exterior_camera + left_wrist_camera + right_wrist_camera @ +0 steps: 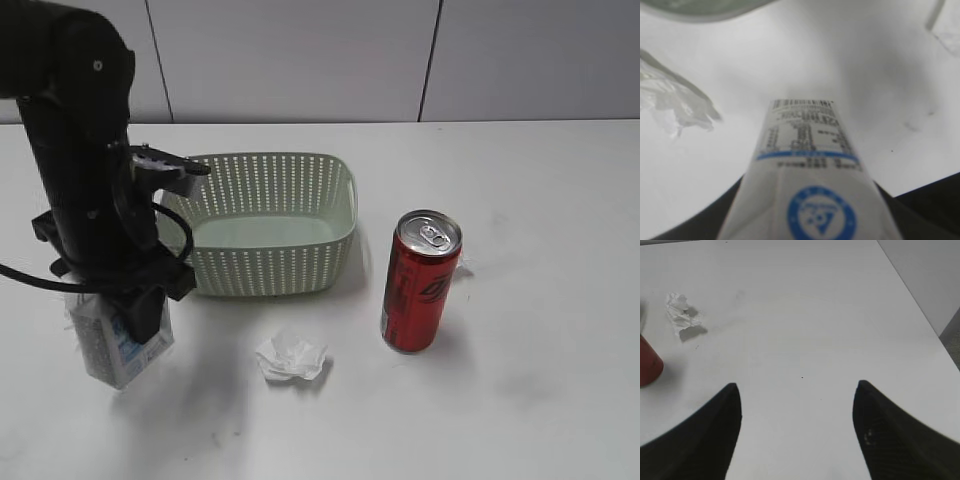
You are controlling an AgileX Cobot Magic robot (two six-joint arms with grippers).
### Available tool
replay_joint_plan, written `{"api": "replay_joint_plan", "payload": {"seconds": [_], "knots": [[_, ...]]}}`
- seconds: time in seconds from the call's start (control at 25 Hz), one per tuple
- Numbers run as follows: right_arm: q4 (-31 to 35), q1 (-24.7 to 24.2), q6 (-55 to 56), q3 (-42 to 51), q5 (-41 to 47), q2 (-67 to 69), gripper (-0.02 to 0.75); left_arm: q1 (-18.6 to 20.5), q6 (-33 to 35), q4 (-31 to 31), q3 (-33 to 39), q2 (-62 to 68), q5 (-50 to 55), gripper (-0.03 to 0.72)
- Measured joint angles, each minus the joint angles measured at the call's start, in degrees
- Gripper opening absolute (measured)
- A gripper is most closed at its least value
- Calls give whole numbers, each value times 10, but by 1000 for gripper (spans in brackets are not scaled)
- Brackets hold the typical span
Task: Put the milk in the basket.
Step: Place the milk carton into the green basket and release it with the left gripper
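The milk [112, 350] is a small white carton with blue print, at the front left of the table, left of the pale green basket [270, 268]. My left gripper [140, 308] comes down on it from above and is shut on it. In the left wrist view the carton [807, 145] fills the space between the dark jaws [810, 215]. I cannot tell whether the carton touches the table. The basket's rim shows at the top left of that view [690, 10]. My right gripper [796, 385] is open and empty over bare table and is out of the exterior view.
A tall red drink can [420, 282] stands right of the basket and shows at the left edge of the right wrist view [647, 365]. A crumpled white paper [290, 358] lies in front of the basket. Another scrap [682, 315] lies near the can.
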Motion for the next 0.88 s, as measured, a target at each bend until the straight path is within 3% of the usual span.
{"api": "replay_joint_plan", "payload": {"seconds": [0.52, 0.88], "knots": [[0, 0, 0, 0, 0, 0, 554, 0, 0, 13, -165, -48, 31, 347], [0, 0, 0, 0, 0, 0, 554, 1, 0, 26, -276, 24, 32, 347]]}}
